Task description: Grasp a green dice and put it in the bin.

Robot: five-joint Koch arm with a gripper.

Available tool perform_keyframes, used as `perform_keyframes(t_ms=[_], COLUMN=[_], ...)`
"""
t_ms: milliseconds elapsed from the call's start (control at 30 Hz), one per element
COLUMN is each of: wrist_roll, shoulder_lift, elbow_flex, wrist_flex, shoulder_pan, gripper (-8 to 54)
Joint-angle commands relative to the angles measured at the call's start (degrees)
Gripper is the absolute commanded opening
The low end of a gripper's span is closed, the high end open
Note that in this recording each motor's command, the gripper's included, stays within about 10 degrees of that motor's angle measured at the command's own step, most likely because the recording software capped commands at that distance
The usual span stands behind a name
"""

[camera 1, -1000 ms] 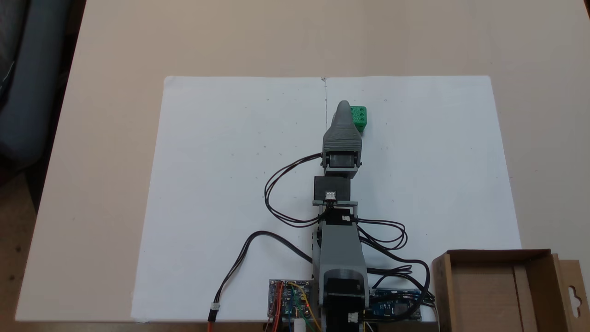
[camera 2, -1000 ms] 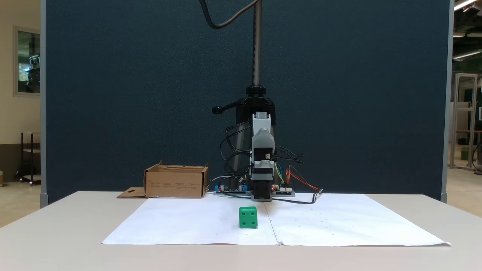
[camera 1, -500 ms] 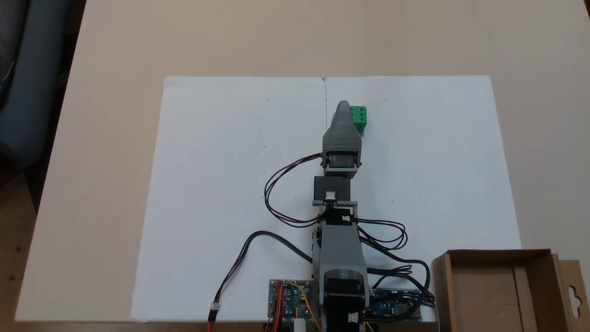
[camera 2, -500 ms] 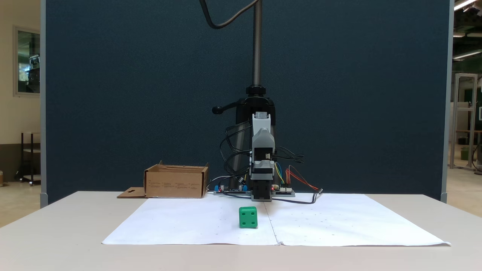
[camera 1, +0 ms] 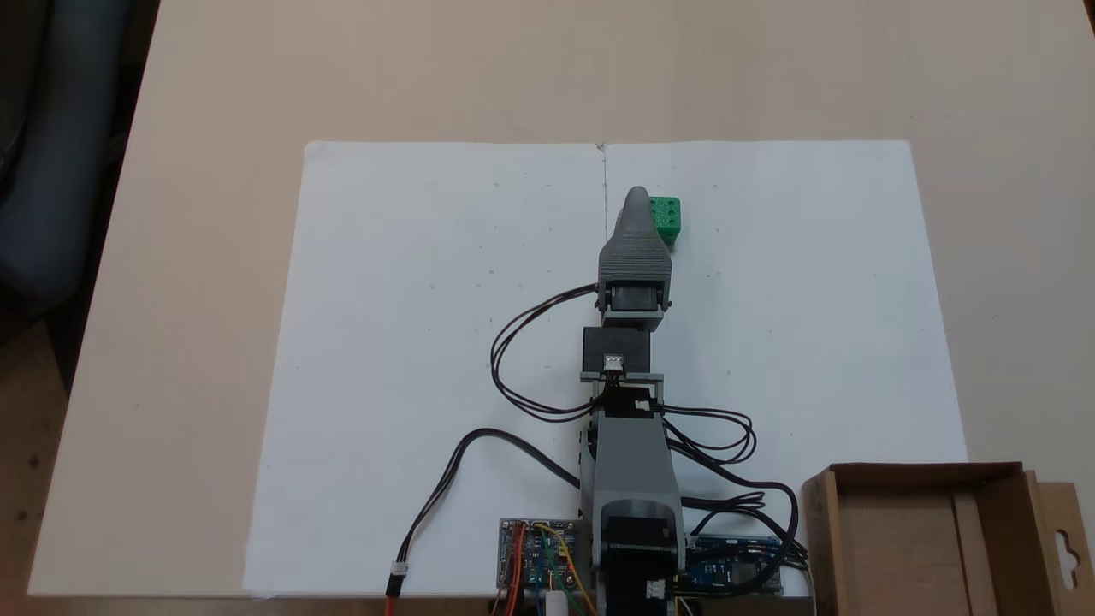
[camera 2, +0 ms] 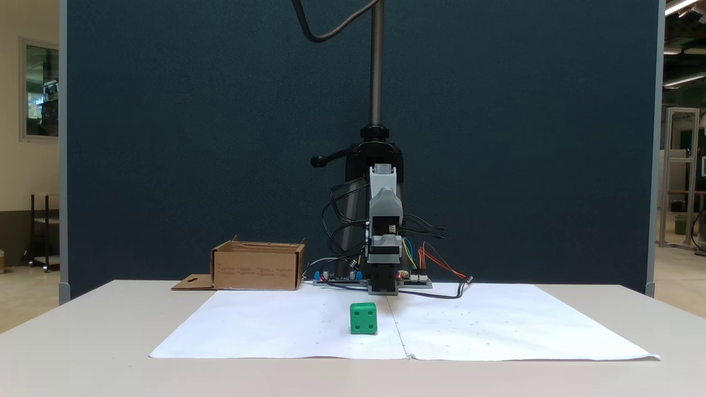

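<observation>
One green dice (camera 2: 363, 318) sits on the white paper sheet (camera 2: 287, 331), nearest the camera in a fixed view, apart from any finger. Seen from above, it lies just right of the gripper (camera 1: 636, 202), whose tip overlaps its left edge; whether they touch I cannot tell. Only one finger shows, so I cannot tell whether the jaws are apart or together. Behind the dice, far to its left in the front view, stands the empty cardboard bin (camera 2: 258, 267). I judge the step in hand to be the approach; next calls for spreading the jaws astride the dice.
</observation>
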Motion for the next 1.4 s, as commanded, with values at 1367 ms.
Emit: perform_keyframes(t_ms=[1367], wrist_roll=[-5.98], shoulder_lift=[5.54], elbow_flex=[-24.61], wrist_flex=[41.29], shoulder_pan=[3.43], gripper=[41.7])
